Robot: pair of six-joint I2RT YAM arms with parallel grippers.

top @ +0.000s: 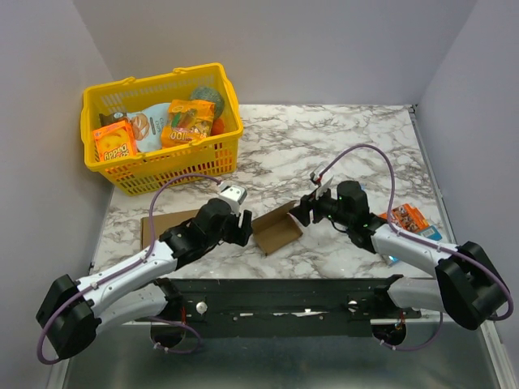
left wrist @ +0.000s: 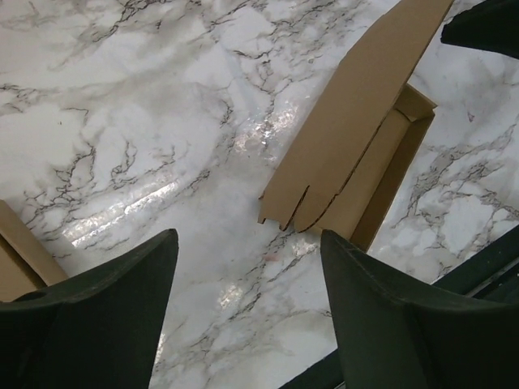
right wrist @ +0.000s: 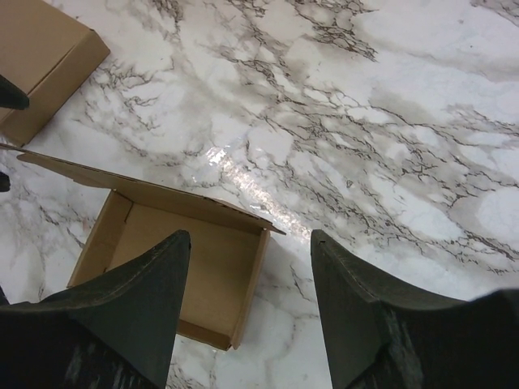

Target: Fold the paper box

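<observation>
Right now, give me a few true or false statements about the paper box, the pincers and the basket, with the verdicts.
1. The paper box lies on the table, open rather than folded shut. True.
2. The left pincer is clamped on the paper box. False: it is open and holds nothing.
3. The right pincer is open. True.
4. The yellow basket is empty. False: it holds snack packets.
</observation>
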